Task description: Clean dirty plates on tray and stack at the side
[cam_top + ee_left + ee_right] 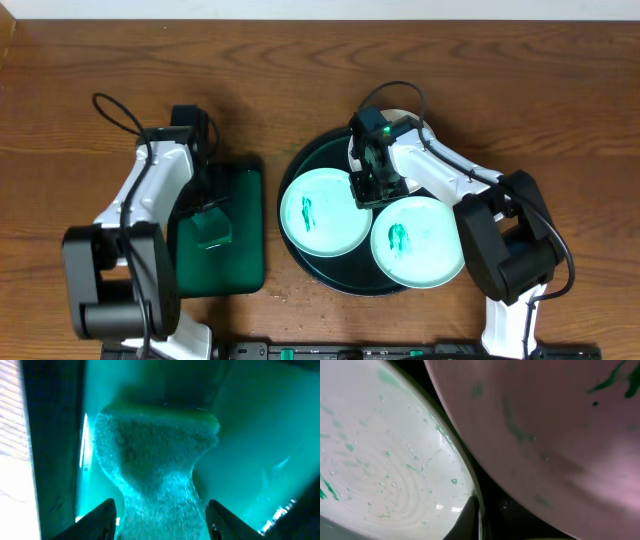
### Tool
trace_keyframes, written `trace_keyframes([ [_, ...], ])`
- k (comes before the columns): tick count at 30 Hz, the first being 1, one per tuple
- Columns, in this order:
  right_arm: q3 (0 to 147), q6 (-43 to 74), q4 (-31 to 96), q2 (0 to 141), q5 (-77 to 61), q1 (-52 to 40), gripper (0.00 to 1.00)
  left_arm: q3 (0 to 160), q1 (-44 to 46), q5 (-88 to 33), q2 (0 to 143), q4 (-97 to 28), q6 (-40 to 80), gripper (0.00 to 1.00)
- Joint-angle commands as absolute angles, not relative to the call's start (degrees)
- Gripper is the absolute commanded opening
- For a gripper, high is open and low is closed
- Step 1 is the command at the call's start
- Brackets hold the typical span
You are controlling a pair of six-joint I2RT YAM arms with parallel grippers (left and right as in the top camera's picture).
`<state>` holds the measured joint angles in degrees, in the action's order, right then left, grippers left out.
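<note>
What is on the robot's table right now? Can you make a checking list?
Surface: brown wooden table.
Job's things: the round dark tray holds the left plate and right plate, both with green smears. A third plate is mostly hidden under the right arm.
Clutter: a rectangular green tray under the left arm.
Grippers: the left gripper pinches a sponge. The right gripper is shut, low between the plates.
Cables: a black cable loops off the left arm, another off the right.
Surroundings: a black rail along the near edge.
</note>
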<state>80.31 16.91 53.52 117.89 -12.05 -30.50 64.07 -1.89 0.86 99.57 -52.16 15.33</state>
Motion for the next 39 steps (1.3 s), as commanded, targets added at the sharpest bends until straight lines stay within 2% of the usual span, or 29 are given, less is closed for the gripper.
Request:
trace_keyframes([
  [1,80.2,15.6,53.0,118.9,-13.6,-31.6,0.01,63.2,-2.2,2.2,101.3,-51.8,15.8,0.51],
  [3,80.2,15.6,53.1,118.9,-13.6,-31.6,0.01,63.2,-2.2,2.2,101.8,-51.7,15.8,0.44],
  [6,80.2,15.6,53.1,118.9,-13.6,-31.6,0.01,63.1,-2.8,2.2,102.2,-51.3,15.8,0.41],
  [16,80.2,15.6,53.3,118.9,-13.6,-31.6,0.01,59.5,-7.9,-1.8,102.3,-47.8,14.6,0.42],
  [22,80.2,15.6,53.2,118.9,-13.6,-31.6,0.01,59.3,-7.8,-6.0,102.3,-46.6,11.5,0.49],
  [23,80.2,15.6,53.2,118.9,-13.6,-31.6,0.01,59.3,-7.8,-6.5,102.3,-46.4,11.4,0.48],
  [24,80.2,15.6,53.2,118.9,-13.6,-31.6,0.01,59.3,-7.8,-6.7,102.3,-46.2,11.4,0.42],
  [28,80.2,15.6,53.3,118.9,-13.6,-31.6,0.01,59.3,-7.8,-6.9,102.3,-46.2,11.4,0.42],
  [32,80.2,15.6,53.5,118.9,-13.6,-31.6,0.01,59.3,-7.8,-7.6,102.3,-46.2,11.5,0.52],
  [33,80.2,15.6,53.5,118.9,-13.6,-31.6,0.01,59.3,-7.8,-7.9,102.3,-46.1,11.5,0.60],
  [35,80.2,15.6,53.5,118.9,-13.6,-31.6,0.01,59.3,-7.8,-8.6,102.3,-45.9,11.6,0.91],
  [36,80.2,15.6,53.5,118.9,-13.6,-31.6,0.01,59.3,-7.8,-8.6,102.3,-45.9,11.7,0.92],
  [37,80.2,15.6,53.5,118.9,-13.6,-31.6,0.01,59.3,-7.8,-8.6,102.3,-45.9,11.7,0.77],
  [38,80.2,15.6,53.5,118.9,-13.6,-31.6,0.01,59.3,-7.8,-8.6,102.3,-45.9,11.7,0.51],
  [39,80.2,15.6,53.5,118.9,-13.6,-31.6,0.01,59.3,-7.8,-8.6,102.3,-45.9,11.7,0.36],
])
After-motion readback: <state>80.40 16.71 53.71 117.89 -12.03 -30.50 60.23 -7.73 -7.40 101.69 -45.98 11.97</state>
